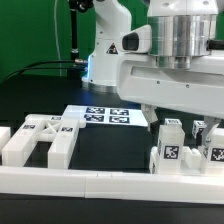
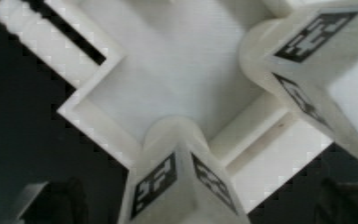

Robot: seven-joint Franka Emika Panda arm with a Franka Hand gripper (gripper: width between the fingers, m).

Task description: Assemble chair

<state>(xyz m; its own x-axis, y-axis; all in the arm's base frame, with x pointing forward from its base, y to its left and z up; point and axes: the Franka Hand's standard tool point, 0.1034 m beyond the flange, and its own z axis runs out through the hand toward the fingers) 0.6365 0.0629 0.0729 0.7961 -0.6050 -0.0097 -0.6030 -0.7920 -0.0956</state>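
Note:
In the exterior view a wide white chair part [image 1: 45, 140] with a notch lies on the black table at the exterior view's left. Several smaller white chair parts with marker tags [image 1: 170, 152] stand at the exterior view's right. The arm's hand hangs low over them, and my gripper's fingers show under it. In the wrist view my gripper [image 2: 190, 208] is right above a white tagged chair part [image 2: 185, 175]. The dark fingers [image 2: 48, 205] stand apart on either side of it, with gaps showing. A broad white piece [image 2: 167, 85] fills the view behind it.
The marker board [image 1: 100, 116] lies at the middle back of the table. A long white rail [image 1: 100, 185] runs along the front edge. The robot's base and cables stand at the back.

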